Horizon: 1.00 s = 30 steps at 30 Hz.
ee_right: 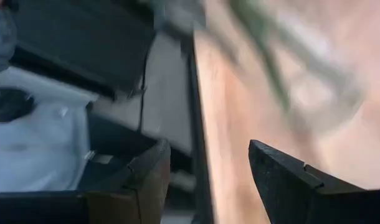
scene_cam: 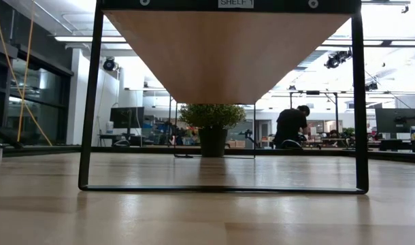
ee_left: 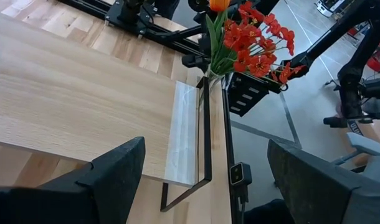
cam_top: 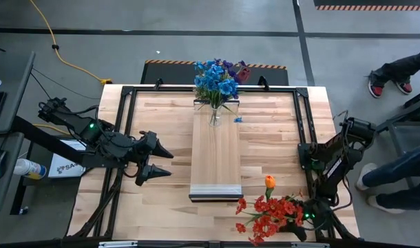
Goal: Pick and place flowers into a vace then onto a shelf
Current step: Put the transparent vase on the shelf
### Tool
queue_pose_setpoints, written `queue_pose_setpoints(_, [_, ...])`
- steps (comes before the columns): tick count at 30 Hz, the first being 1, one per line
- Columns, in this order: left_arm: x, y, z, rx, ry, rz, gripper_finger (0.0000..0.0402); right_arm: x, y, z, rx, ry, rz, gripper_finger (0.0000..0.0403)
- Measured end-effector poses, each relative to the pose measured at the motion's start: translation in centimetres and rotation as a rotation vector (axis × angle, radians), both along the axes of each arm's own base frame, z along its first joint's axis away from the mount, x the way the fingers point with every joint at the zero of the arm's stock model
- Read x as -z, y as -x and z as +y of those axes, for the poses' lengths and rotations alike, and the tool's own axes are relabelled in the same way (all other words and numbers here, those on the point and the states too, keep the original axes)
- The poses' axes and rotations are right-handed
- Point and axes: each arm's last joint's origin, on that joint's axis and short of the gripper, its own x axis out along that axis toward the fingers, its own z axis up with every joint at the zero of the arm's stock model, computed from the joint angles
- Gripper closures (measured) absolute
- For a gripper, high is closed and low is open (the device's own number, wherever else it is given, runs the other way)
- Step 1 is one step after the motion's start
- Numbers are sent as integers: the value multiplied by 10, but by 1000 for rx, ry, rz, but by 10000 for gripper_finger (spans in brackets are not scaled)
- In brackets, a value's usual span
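The left gripper (cam_top: 171, 164) waits just off the shelf's (cam_top: 215, 151) left side, jaws wide and empty, pointing at it. The blue flowers (cam_top: 215, 79) stand in a vase (cam_top: 215, 116) on the shelf's far end, so that bunch looks finished. The red flowers (cam_top: 268, 210), with one orange bloom, stand upright on the counter (cam_top: 279, 138) just off the shelf's near right corner, apparently in a glass of their own. The right gripper (ee_right: 209, 144) sits beside them, jaws apart with nothing between.

The step in hand seems to be moving the red bunch. Next, those jaws must close low on the glass and lift it level onto the shelf's bare near end.
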Motion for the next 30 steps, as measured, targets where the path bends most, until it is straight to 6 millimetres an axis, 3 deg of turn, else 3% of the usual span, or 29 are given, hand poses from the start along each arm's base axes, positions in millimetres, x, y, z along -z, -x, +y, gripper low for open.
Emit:
queue_pose_setpoints(4, [0,0,0,4,3,1,32,-1,3,-1,38,88,-93,198])
queue_pose_setpoints(16, [0,0,-1,25,4,3,32,-3,8,3,13,44,-92,180])
queue_pose_setpoints(30, [0,0,-1,31,-6,1,32,-4,6,5,-23,-43,-28,68])
